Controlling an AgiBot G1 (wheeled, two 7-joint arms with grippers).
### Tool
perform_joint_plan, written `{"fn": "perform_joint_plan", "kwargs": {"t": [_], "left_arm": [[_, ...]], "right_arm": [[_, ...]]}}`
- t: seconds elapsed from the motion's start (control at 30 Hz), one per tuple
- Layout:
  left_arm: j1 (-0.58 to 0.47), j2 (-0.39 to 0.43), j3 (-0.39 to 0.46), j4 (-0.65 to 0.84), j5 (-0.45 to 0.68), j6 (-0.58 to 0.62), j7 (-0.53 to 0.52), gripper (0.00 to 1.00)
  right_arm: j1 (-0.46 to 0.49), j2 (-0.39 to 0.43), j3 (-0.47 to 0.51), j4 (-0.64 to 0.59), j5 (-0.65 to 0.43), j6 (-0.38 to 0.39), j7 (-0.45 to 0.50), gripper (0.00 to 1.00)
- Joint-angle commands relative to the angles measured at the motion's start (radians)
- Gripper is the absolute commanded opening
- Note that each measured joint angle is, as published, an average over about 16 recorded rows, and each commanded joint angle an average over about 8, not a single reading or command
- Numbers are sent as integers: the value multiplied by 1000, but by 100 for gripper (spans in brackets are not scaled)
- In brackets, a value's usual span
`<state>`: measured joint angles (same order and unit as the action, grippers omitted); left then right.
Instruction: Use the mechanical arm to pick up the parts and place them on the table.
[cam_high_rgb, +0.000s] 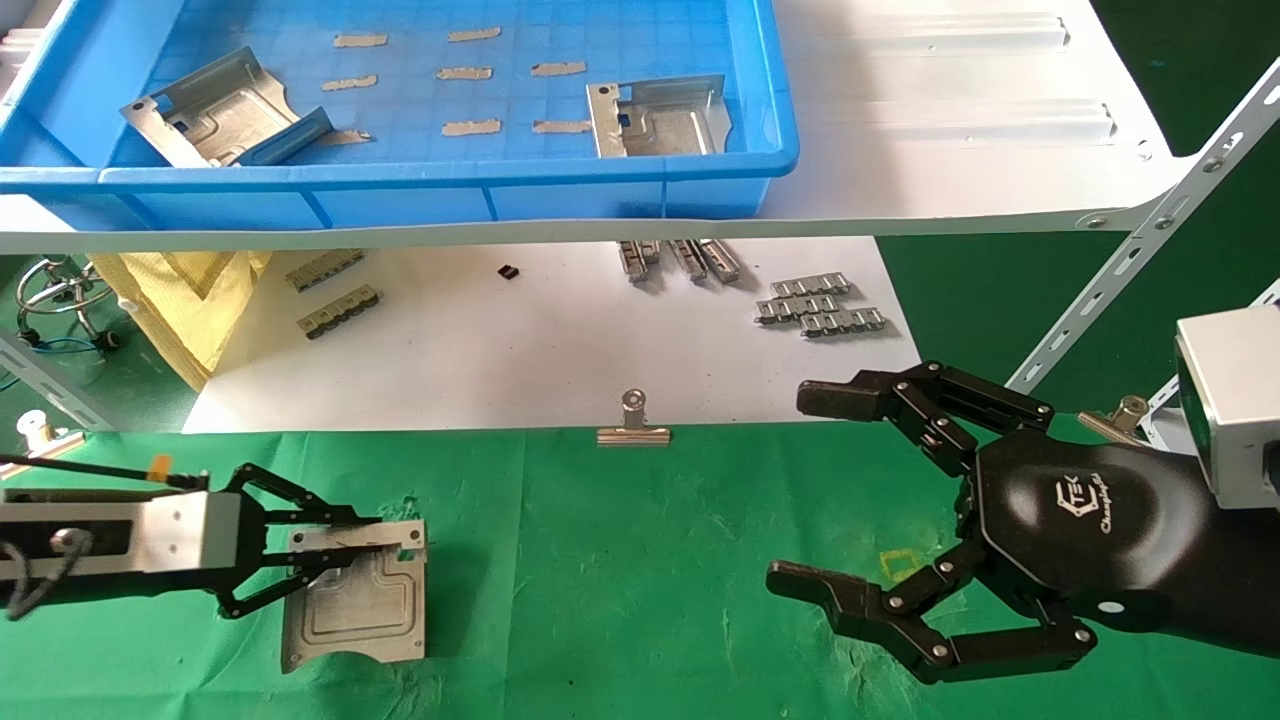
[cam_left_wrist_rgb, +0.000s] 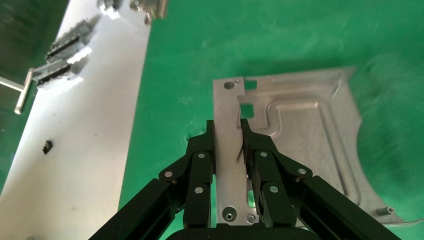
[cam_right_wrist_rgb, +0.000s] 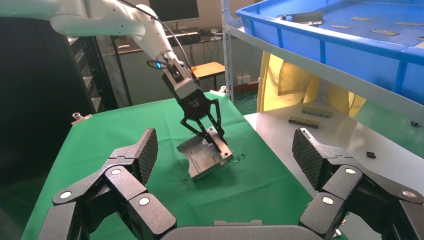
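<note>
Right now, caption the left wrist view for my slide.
Left gripper clamps the flange of a silver part over the green table.

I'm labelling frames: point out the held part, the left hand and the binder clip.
held part (cam_high_rgb: 365, 605), head view, embossed flat face.
left hand (cam_left_wrist_rgb: 228, 145), left wrist view, between fingertips shut on the flange.
binder clip (cam_high_rgb: 633, 434), head view, silver body.

Silver stamped plate (cam_high_rgb: 358, 598) gripped by its flange, tilted on green table (cam_high_rgb: 640, 560), near left edge. Two more plates (cam_high_rgb: 225, 110) (cam_high_rgb: 655, 118) lying in the blue bin.
</note>
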<state>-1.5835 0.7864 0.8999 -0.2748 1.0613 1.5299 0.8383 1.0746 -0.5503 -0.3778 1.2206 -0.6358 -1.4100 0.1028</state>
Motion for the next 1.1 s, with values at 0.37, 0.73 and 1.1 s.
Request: {"fn": "perform_joint_plan", "kwargs": {"t": [0.37, 0.73, 1.1], "left_arm": [[-41, 47, 15, 123, 23, 30, 67, 100], [-15, 32, -39, 199, -89, 65, -154, 100], [61, 23, -84, 235, -176, 61, -296, 100]], "right_arm": [[0, 0, 0, 0, 0, 0, 0, 100], [0, 0, 0, 0, 0, 0, 0, 100], [0, 0, 0, 0, 0, 0, 0, 100]]}}
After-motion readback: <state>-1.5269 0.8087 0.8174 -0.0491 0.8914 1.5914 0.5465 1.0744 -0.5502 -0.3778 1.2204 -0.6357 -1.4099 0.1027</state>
